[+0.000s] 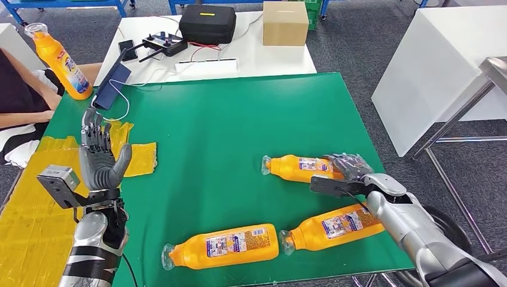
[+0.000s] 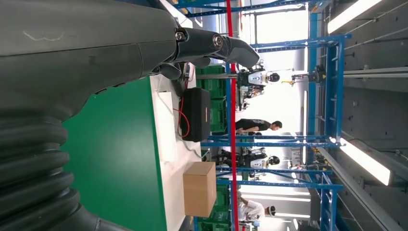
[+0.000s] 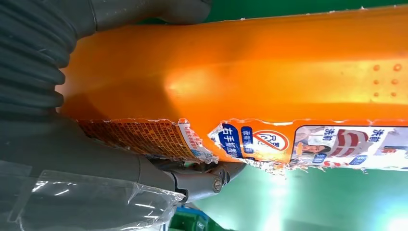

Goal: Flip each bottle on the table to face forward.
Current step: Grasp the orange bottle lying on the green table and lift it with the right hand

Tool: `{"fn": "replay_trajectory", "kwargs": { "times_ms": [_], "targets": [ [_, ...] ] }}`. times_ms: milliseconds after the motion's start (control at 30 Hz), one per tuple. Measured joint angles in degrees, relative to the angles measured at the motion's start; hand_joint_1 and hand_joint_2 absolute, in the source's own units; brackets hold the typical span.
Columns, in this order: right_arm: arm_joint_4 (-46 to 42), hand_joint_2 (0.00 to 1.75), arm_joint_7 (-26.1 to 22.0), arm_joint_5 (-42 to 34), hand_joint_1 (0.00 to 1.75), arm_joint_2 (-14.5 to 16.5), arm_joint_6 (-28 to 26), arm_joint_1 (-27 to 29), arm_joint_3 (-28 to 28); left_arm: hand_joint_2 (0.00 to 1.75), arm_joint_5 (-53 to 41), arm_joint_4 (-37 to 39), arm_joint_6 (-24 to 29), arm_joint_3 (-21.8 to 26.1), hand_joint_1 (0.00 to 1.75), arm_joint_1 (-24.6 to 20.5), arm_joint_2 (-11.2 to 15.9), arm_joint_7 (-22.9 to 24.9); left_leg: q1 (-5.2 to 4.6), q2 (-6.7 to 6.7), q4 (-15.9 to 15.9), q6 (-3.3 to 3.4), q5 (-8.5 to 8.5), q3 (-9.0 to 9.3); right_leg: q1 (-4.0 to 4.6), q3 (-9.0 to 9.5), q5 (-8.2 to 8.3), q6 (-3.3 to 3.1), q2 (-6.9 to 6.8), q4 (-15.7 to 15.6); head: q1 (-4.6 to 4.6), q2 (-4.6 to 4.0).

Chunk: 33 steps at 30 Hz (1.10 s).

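Right, the robot's right hand is wrapped around the base end of the farthest orange plastic bottle, which lies on its side on the green-covered worktop with its clear cap pointing to the robot's left. From the wrist camera the thumb and a dark finger sit pressed against the orange body either side of its torn label (so it is gripping, no question). Two more orange bottles lie nearer the robot: one front and centre, label up, and one just to its right, partly under the right forearm. Over on the other side, the left hand is raised above the worktop, fingers spread and upright, holding nothing. Yellow sheeting lies flat beneath it. At the far left corner a fourth orange bottle stands upright beside a seated person. Behind the green mat sit a black case and a brown cardboard box.
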Motion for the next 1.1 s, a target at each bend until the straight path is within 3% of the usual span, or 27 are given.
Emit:
{"fn": "replay_trajectory", "kwargs": {
  "times_ms": [200, 333, 500, 600, 733, 900, 1100],
  "targets": [
    [0.9, 1.75, 0.1, 0.3, 1.75, 1.9, -1.7, -0.1, -0.2, 1.75, 0.0, 0.0, 0.0, 0.0, 0.00, 0.0, 0.0, 0.0, 0.01, -0.01, 0.0, 0.00, 0.00, 0.00, 0.00, 0.00, 0.00, 0.00, -0.01, 0.0, 0.00, -0.01],
    [0.8, 1.75, 1.0, 2.0, 1.75, 4.0, -8.5, 0.8, -1.8, 1.75, -0.2, -0.1, 0.0, 0.0, 0.00, 0.2, 0.0, 0.5, 0.01, 0.01, 0.0, 0.00, 0.00, -0.03, 0.00, -0.01, 0.00, 0.00, 0.00, 0.0, 0.00, -0.01],
    [-7.0, 1.75, 1.5, 1.7, 1.75, 9.9, -20.8, 5.8, -9.3, 1.75, -3.4, -1.1, -0.9, -0.7, 0.00, 1.5, 0.0, 2.7, 0.03, -0.02, 0.0, -0.01, 0.00, -0.09, 0.02, -0.10, -0.01, 0.00, -0.02, 0.0, -0.01, -0.01],
    [-15.2, 1.75, 0.1, -0.6, 1.75, 14.1, -23.8, 9.3, -15.2, 1.75, -5.4, -1.1, -1.3, -2.6, 0.00, 1.8, -0.1, 3.8, 0.06, -0.05, 0.0, -0.02, 0.01, -0.16, 0.06, -0.17, -0.02, -0.01, -0.07, 0.0, -0.02, 0.00],
    [-22.0, 1.75, -1.9, -3.3, 1.75, 17.4, -24.4, 12.2, -20.2, 1.75, -6.5, -1.1, -1.7, -4.6, 0.00, 1.7, -0.2, 4.5, 0.03, -0.05, 0.0, -0.03, 0.02, -0.22, 0.05, -0.19, -0.02, -0.01, -0.08, 0.0, 0.01, -0.01],
    [-28.6, 1.75, -7.7, -12.6, 1.75, 22.2, -24.7, 15.8, -25.6, 1.75, -8.6, 0.1, -4.0, -8.4, 0.00, -0.2, -0.1, 6.5, -0.05, -0.05, 0.0, -0.03, 0.02, -0.22, -0.01, -0.20, -0.02, -0.01, -0.08, 0.0, 0.01, 0.00],
    [-31.2, 1.75, -10.5, -20.0, 1.75, 27.7, -19.8, 17.3, -26.9, 1.75, -9.0, 3.0, -7.4, -14.5, 0.00, -4.1, -0.2, 7.7, -0.03, -0.01, 0.0, -0.03, 0.02, -0.21, 0.00, -0.21, -0.01, 0.00, -0.03, 0.0, 0.01, -0.01]
  ]
}}
